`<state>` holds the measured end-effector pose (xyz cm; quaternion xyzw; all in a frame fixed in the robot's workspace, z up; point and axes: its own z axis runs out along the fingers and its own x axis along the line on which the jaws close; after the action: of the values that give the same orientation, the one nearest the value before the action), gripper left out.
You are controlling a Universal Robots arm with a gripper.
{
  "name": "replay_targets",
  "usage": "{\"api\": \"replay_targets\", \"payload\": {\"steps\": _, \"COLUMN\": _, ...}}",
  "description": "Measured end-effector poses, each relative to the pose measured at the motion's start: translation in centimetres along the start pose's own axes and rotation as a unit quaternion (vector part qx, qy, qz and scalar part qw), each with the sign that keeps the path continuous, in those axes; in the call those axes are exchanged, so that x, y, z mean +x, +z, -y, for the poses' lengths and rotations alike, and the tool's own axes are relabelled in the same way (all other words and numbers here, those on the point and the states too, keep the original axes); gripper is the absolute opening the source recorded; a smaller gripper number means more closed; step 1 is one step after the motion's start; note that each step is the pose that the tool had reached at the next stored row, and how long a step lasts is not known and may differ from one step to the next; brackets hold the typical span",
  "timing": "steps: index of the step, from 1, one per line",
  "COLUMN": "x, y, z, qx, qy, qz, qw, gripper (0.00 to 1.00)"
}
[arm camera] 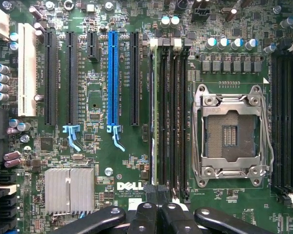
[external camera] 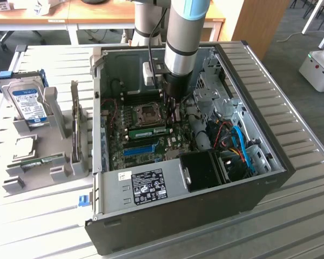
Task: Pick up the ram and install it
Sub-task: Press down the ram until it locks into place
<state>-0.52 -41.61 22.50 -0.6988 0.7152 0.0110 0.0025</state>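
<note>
The ram (external camera: 149, 131) lies seated in a slot on the motherboard (external camera: 130, 116) at the centre of the exterior view, edge-on in the wrist view, so the install looks done or nearly so. The claw (arm camera: 156, 214) is clenched directly above one end of the stick, apparently pressing rather than gripping it.

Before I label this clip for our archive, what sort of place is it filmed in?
Probably a lab or office workshop for computer assembly: an open computer case on a metal table, a hard drive in a gray holder, and wooden desks behind.
</note>
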Motion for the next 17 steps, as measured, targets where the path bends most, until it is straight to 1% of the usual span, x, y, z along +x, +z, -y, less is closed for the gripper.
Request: {"api": "replay_targets", "payload": {"steps": 17, "x": 0.01, "y": 0.22, "z": 0.01, "qx": 0.0000, "qy": 0.000, "qz": -0.0001, "qw": 1.0000, "gripper": 0.11}}
